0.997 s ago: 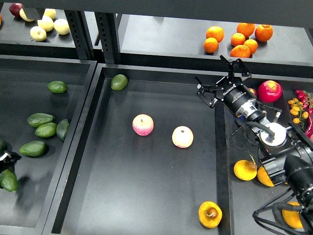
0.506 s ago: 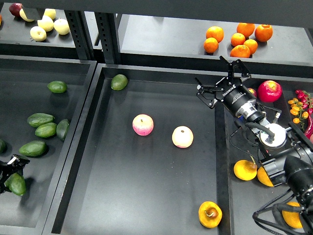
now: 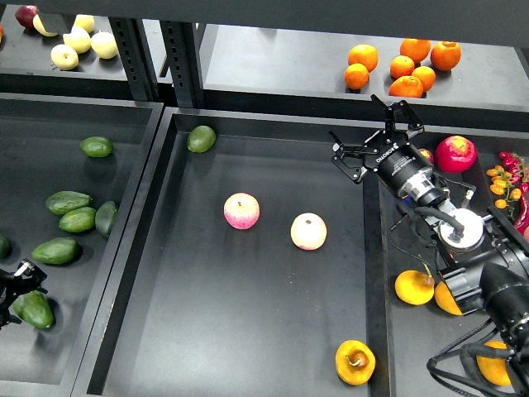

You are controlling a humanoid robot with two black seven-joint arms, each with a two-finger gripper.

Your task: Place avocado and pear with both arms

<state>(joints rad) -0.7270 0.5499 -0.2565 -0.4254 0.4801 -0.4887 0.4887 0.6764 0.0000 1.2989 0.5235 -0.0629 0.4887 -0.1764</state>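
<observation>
My left gripper [image 3: 20, 285] shows only partly at the bottom left edge. It is shut on the dark green avocado [image 3: 35, 309] and holds it over the left tray [image 3: 124, 248]. The yellow-orange pear [image 3: 355, 362] with a brown dimple lies at the front right of the middle tray [image 3: 248, 331]. My right gripper [image 3: 376, 135] is open and empty, with its fingers spread above the back right edge of the middle tray, far from the pear.
Two pink-and-yellow apples [image 3: 241, 211] [image 3: 308, 231] lie mid-tray, and a rounder green avocado [image 3: 201, 138] lies at its back left. Several avocados [image 3: 77, 219] lie in the left tray. Oranges [image 3: 402, 64] sit on the back shelf. A red apple [image 3: 456, 154] and yellow fruit [image 3: 415, 287] lie at right.
My left gripper has moved a little to the right with the avocado in it. The right arm has not moved.
</observation>
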